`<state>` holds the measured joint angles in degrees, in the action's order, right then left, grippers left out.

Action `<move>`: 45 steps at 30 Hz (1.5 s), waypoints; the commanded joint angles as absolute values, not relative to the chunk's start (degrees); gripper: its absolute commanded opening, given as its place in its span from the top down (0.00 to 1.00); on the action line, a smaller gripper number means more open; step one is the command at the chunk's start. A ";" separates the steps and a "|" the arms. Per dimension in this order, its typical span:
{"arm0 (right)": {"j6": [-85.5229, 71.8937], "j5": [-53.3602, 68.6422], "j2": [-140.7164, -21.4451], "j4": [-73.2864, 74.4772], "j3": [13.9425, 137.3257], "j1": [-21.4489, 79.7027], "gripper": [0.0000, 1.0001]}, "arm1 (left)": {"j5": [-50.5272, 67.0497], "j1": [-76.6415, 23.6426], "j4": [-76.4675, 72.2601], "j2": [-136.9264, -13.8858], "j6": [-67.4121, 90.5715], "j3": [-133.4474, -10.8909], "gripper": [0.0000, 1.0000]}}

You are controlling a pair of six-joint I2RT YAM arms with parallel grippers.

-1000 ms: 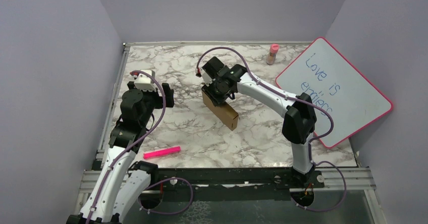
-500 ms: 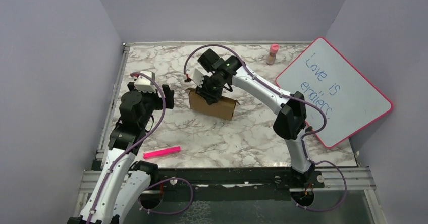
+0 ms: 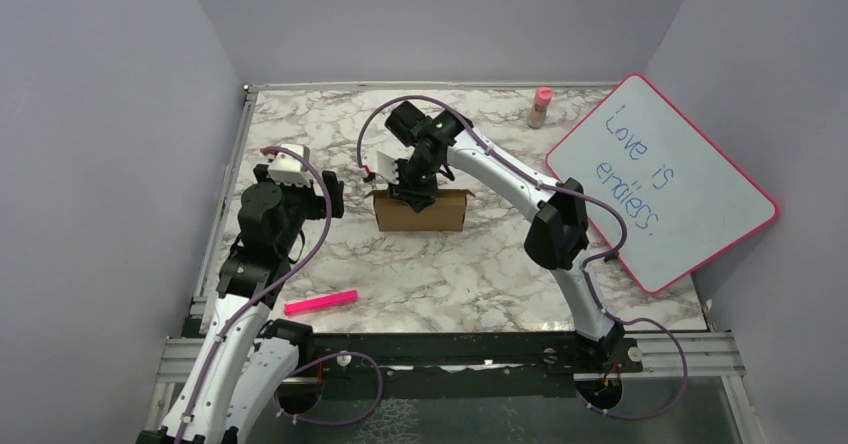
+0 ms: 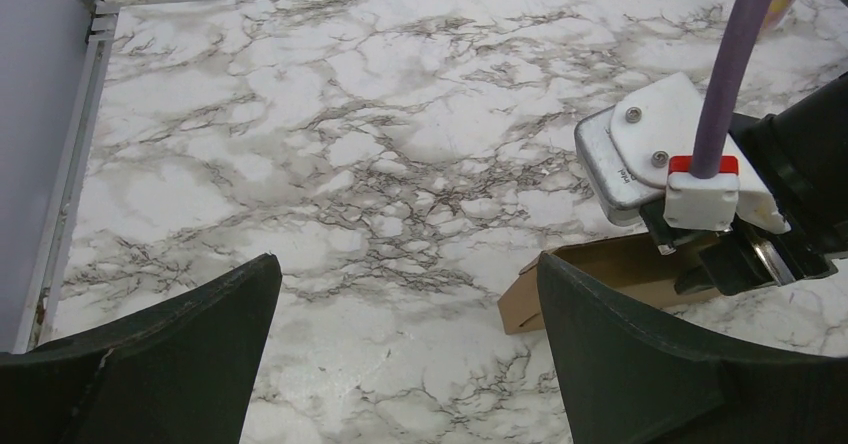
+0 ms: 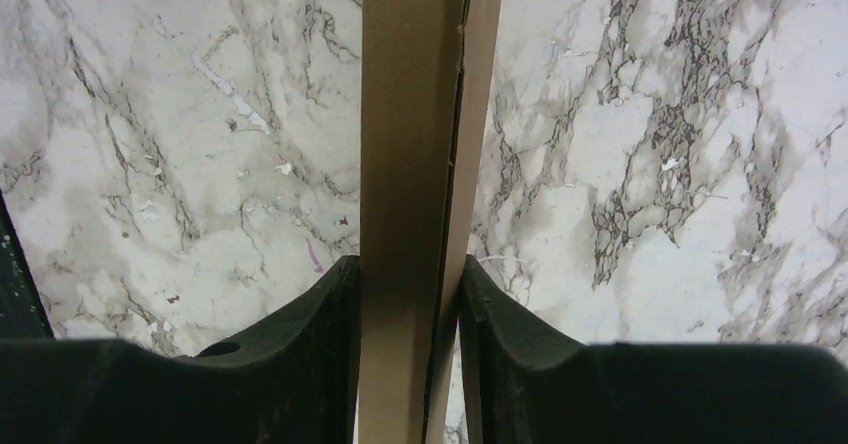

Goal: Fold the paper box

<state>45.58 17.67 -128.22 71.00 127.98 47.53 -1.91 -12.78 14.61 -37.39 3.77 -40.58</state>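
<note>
The paper box (image 3: 422, 211) is plain brown cardboard, slim, its end flaps sticking out, and standing on its long edge on the marble table, running left to right. My right gripper (image 3: 410, 190) comes down on its top edge near the middle and is shut on it. In the right wrist view the box (image 5: 415, 144) runs up between both black fingers (image 5: 310, 349), pinched on both faces. My left gripper (image 3: 330, 192) is open and empty, about a hand's width left of the box. In the left wrist view the box's corner (image 4: 600, 279) shows past the right finger (image 4: 640, 364).
A pink marker (image 3: 321, 302) lies near the front left. A pink-framed whiteboard (image 3: 662, 178) leans at the right. A small pink-capped bottle (image 3: 541, 107) stands at the back right. Grey walls enclose the marble table (image 3: 480, 274).
My right arm has swung the box from a diagonal tilt to level, left to right, and shifted it leftward. The left arm has stayed still.
</note>
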 commanded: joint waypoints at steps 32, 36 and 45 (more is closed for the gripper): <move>7.35 -6.85 -87.67 31.62 81.15 47.07 0.21 | 10.28 -14.24 14.72 -43.26 -4.41 -41.34 0.05; 4.94 -5.89 -84.33 29.43 76.07 44.86 0.27 | 11.91 -14.24 17.02 -45.51 -4.67 -42.24 0.08; 3.48 -1.89 -81.68 27.57 70.45 39.88 0.43 | 14.83 -14.24 20.31 -52.35 -4.30 -46.30 0.18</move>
